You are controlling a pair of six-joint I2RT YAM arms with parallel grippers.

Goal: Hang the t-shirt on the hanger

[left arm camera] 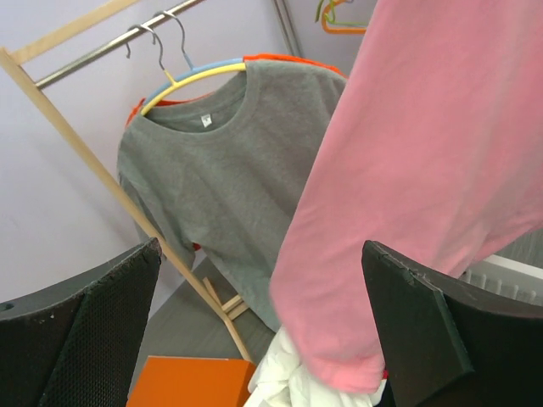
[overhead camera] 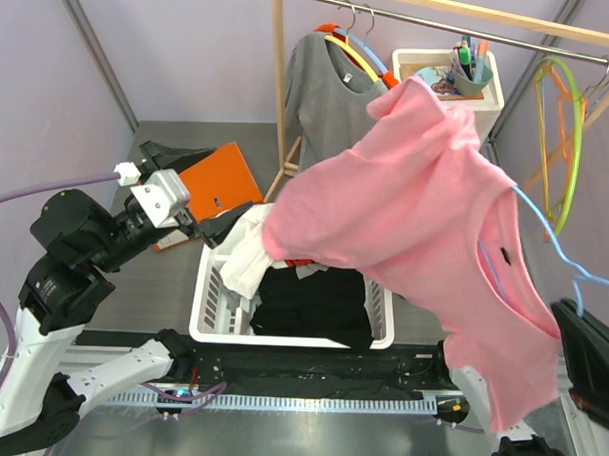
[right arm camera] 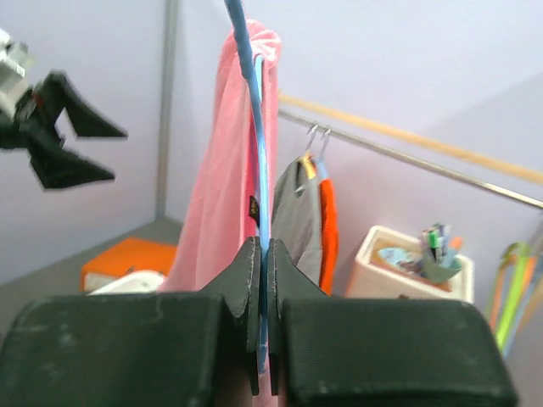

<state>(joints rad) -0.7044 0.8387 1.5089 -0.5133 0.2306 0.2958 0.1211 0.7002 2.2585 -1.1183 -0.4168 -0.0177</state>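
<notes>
My right fingers [right arm camera: 253, 271] are clamped on the wire of the hanger [right arm camera: 254, 110]. The t-shirt [overhead camera: 425, 202] drapes from that hanger, up in the air over the right end of the basket [overhead camera: 210, 305]. My left fingers [overhead camera: 206, 228] stand wide open, holding nothing, beside the basket's left rim.

Most of the hanger [overhead camera: 544, 234] lies hidden inside the t-shirt [overhead camera: 415, 202]; only a loop of blue wire shows at the t-shirt's right side. The t-shirt also covers the far right corner of the laundry basket [overhead camera: 214, 305] and one side of the grey shirt [overhead camera: 324, 99]. Right of the t-shirt's neckline, the right gripper [overhead camera: 572, 317] is cut off by the top view's edge. The t-shirt's dark label [right arm camera: 254, 206] is too small to read.
</notes>
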